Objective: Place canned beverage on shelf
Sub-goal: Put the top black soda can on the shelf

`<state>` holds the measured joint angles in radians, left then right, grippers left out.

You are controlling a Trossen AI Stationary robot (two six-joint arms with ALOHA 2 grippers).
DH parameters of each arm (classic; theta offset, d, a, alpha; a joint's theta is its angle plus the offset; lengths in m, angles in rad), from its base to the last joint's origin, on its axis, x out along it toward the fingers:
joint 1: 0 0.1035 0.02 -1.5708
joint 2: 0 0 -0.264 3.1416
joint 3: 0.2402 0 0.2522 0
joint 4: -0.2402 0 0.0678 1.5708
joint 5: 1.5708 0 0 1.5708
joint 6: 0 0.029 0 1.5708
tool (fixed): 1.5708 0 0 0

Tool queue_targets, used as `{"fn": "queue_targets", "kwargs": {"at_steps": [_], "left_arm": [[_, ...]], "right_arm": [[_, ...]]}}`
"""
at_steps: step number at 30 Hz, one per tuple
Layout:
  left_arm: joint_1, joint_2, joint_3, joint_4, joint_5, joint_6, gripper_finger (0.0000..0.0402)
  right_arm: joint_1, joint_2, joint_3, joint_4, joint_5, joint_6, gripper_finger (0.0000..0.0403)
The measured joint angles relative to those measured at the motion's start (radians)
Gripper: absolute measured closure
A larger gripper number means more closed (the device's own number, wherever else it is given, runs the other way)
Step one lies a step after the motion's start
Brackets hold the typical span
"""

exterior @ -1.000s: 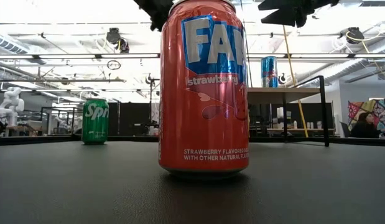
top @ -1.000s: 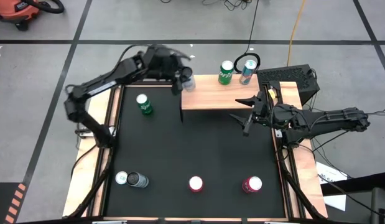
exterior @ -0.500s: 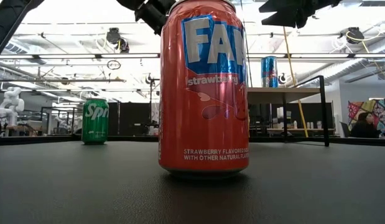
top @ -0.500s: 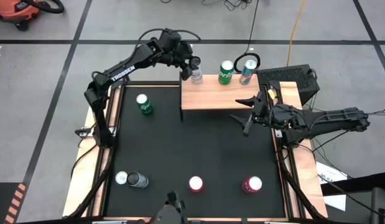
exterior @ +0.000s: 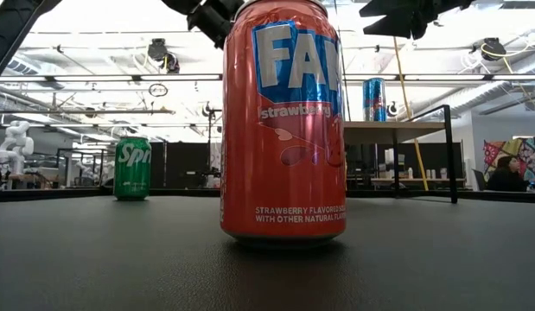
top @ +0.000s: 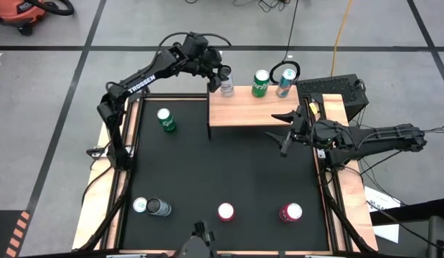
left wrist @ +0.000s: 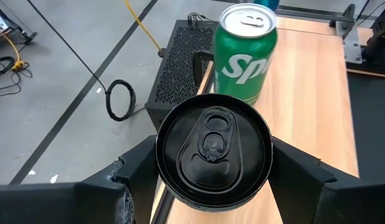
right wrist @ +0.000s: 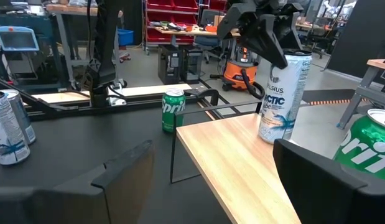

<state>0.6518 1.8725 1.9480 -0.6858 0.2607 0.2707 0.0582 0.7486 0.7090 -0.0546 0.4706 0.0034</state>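
My left gripper [top: 222, 77] is shut on a white can with a black top [left wrist: 212, 155] at the far left corner of the shelf [top: 250, 111], a light-wood board on thin black legs. The right wrist view shows this can [right wrist: 280, 93] upright with its base at the board. A green Sprite can [top: 260, 83] and a blue can [top: 284, 84] stand on the shelf's far edge. My right gripper [top: 285, 129] is open and empty by the shelf's near right corner. My left gripper pinches the white can between its two fingers [left wrist: 139, 168], one on each side of the can's upper wall [left wrist: 173, 186], just below the rim. The fingers come from above, slanting down. The can stands upright with its base at the shelf board [right wrist: 270, 140].
On the black table stand a Sprite can [top: 165, 120] at the far left, two cans [top: 150, 207] at the near left, and two red cans [top: 226, 211] [top: 290, 212] along the near edge. A black box [top: 336, 89] sits right of the shelf.
My left gripper has carried the white can toward the table's right and far edges, from beside the shelf's left end to over its far left corner, then held still. The can stays upright.
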Motion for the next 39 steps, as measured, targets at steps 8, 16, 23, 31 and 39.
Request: {"fn": "queue_targets", "kwargs": {"at_steps": [8, 16, 23, 31, 39], "left_arm": [[-0.005, 0.0, 0.0, 0.038, -0.003, 0.0, 0.0161], [-0.005, 0.0, 0.0, 0.008, -0.03, 0.005, 0.016], [-0.002, -0.002, 0.001, -0.025, -0.03, 0.024, 0.0159], [0.01, -0.002, 0.055, -0.138, -0.046, 0.026, 0.0159], [0.011, 0.0, 0.095, -0.205, -0.047, 0.028, 0.0159]], "right_arm": [[0.0, 0.0, 0.0, -0.003, 0.0, 0.0, 0.0089], [0.0, 0.0, 0.0, -0.003, 0.0, 0.0, 0.0089], [0.0, 0.0, 0.0, -0.004, 0.0, 0.0, 0.0089], [0.0, 0.0, 0.0, -0.01, 0.0, 0.0, 0.0089], [0.0, 0.0, 0.0, -0.01, 0.0, 0.005, 0.0089]]}}
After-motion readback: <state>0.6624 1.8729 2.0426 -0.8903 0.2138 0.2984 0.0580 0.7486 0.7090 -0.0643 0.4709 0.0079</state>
